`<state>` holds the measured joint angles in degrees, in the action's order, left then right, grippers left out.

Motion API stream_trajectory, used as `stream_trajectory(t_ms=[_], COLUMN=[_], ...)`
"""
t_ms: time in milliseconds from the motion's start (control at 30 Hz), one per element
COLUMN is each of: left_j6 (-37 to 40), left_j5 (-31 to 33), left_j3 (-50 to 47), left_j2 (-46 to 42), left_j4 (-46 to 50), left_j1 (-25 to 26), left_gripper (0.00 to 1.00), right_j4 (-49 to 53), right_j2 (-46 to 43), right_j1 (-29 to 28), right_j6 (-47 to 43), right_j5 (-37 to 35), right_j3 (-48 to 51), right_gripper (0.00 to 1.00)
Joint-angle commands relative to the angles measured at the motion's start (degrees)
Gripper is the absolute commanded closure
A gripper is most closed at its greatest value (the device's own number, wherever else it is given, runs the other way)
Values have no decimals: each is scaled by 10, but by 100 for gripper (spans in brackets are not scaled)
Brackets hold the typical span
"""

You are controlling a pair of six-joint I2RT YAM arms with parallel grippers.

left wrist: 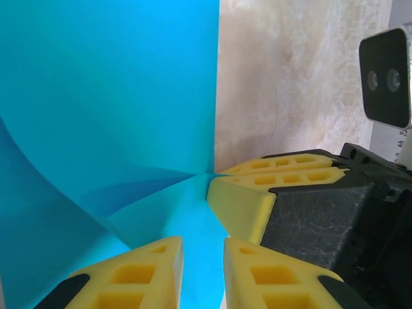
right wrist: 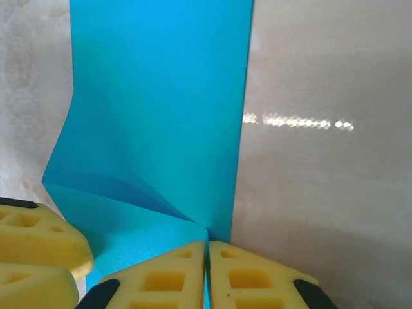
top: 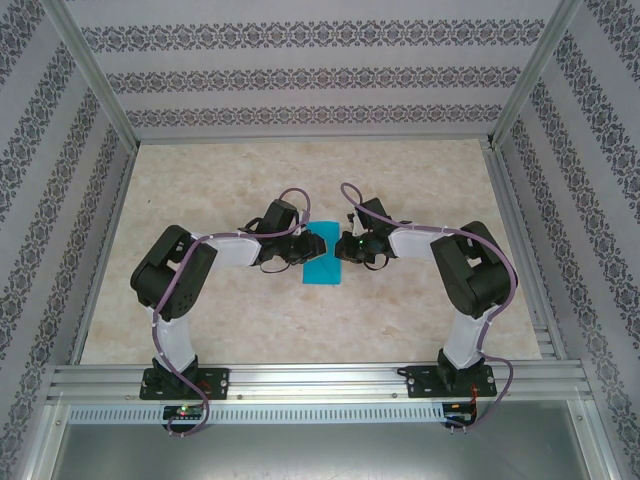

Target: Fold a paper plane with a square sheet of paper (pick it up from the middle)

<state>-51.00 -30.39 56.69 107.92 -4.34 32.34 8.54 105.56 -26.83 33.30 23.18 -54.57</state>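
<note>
We see both arms bent inward over the tabletop [top: 200, 190] middle; right pincer [right wrist: 207, 248] pinches the thin teal-blue paper sheet [right wrist: 161, 96], left pincer [left wrist: 204, 251] slightly parted astride it

Smooth matt square sheet of paper [right wrist: 161, 96], glossy beige table [right wrist: 322, 193], matt yellow plastic jaws, brushed metal rail [top: 320, 380].

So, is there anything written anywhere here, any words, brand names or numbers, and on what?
No text can be read in these pictures.
The square sheet of paper is plain teal, with no print.
The walls carry an ornamental pattern, not letters.
The yellow fingers of the right gripper are unmarked.
The arm bases are too small to show any label.
</note>
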Motion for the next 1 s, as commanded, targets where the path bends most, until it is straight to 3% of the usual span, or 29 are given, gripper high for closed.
stream_trajectory(t_ms=[0,967], left_j6=[19,27], left_j5=[12,44], left_j3=[14,19], left_j2=[8,26], left_j4=[15,73], left_j1=[4,4], left_gripper=[76,77], right_j4=[4,20], right_j2=[11,12], right_j1=[6,6], right_j6=[-5,-11], right_j5=[-3,7], right_j3=[-2,-18], right_gripper=[91,87])
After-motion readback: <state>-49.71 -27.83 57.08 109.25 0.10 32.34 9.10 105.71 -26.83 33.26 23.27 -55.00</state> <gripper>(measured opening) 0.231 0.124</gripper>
